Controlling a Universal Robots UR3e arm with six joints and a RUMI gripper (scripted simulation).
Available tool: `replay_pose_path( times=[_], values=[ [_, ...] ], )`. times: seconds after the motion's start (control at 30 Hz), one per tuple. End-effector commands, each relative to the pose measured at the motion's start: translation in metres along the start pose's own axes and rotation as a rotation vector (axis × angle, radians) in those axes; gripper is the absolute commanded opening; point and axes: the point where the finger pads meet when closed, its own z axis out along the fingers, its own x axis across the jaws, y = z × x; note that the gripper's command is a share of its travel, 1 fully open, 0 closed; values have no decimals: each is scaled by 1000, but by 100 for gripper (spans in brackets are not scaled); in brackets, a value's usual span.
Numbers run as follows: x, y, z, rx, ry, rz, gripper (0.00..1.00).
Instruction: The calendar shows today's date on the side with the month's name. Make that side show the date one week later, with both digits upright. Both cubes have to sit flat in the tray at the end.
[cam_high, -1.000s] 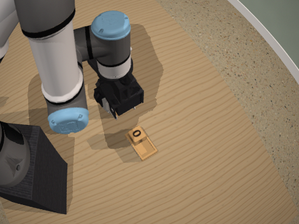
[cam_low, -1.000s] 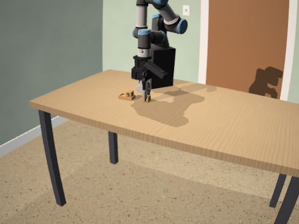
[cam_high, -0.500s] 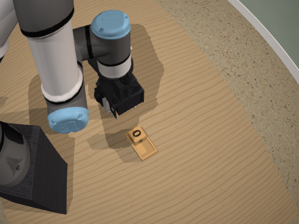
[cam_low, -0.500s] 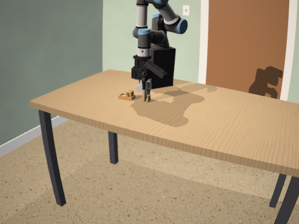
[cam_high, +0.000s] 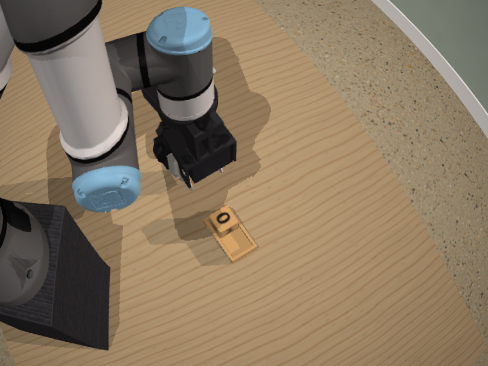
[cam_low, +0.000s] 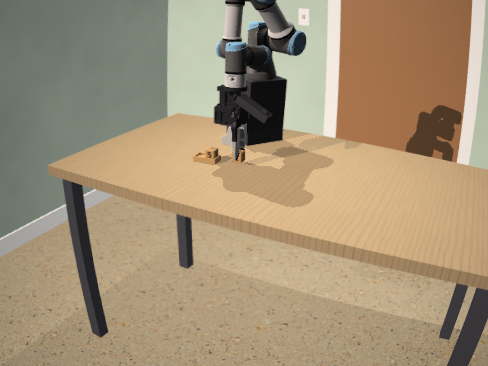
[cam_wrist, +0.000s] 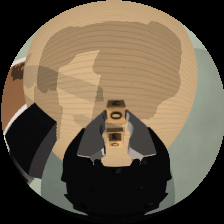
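Observation:
My gripper (cam_high: 206, 179) (cam_low: 238, 158) (cam_wrist: 116, 110) points down beside the tray and is shut on a wooden cube (cam_low: 241, 156) (cam_wrist: 116, 111). In the wrist view, that cube shows a 0 on the face towards the camera and a dark mark on its upper face. It is low at the table; whether it touches is unclear. The other cube (cam_high: 223, 220) (cam_low: 212, 153) (cam_wrist: 115, 140) sits in one end of the tray (cam_high: 245, 253) (cam_low: 202, 160), with a 0 on top and a 5 on one side. The tray's other end is empty. The month's name is not readable.
The wooden table (cam_high: 320, 280) (cam_low: 350, 195) carries the tray and the arm's dark base block (cam_high: 82, 280) (cam_low: 267, 110). The arm's elbow with a blue cap (cam_high: 106, 189) hangs between the base and the gripper in the top view.

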Motion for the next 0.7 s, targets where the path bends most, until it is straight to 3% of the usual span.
replay_pose_path(
  times=[0.0, 0.67],
  values=[
    [-3, -1, -12, 4, -11, 0, 11],
    [-1, 0, -56, 2, -8, 0, 11]
  ],
)
